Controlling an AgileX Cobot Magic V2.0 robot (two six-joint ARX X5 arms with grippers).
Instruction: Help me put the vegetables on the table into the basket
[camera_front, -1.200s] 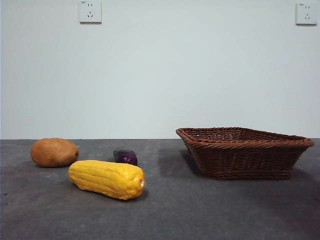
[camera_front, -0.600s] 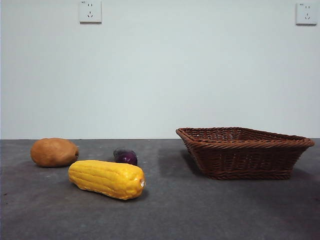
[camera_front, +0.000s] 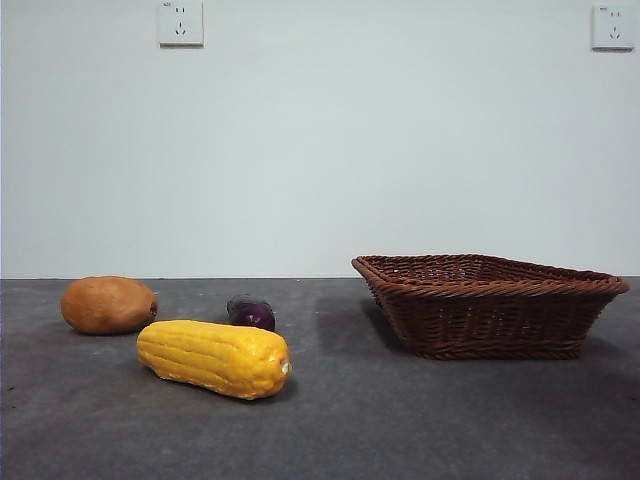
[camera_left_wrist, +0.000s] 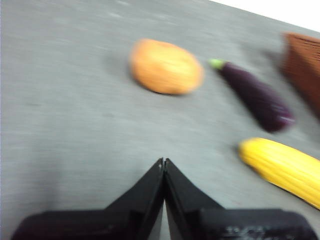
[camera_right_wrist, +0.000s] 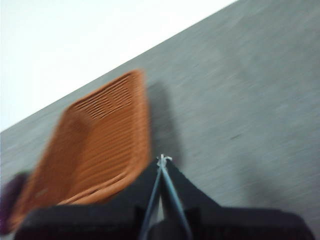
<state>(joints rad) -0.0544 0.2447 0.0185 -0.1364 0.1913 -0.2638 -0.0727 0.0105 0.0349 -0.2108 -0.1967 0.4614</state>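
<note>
Dark purple eggplant (camera_front: 251, 312) half hidden behind yellow corn cob (camera_front: 214, 357), long axis running away from camera; on grey surface (camera_front: 400, 420). Left gripper (camera_left_wrist: 163, 162), right gripper (camera_right_wrist: 162, 160): pressed together.

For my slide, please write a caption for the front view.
Corn, potato and eggplant lie on the table beside the basket.

Yellow ridged corn (camera_front: 214, 358), orange-brown potato (camera_front: 109, 304), dark purple eggplant (camera_front: 251, 312), reddish-brown woven basket (camera_front: 488, 305), mottled grey worktop (camera_front: 400, 420).
</note>
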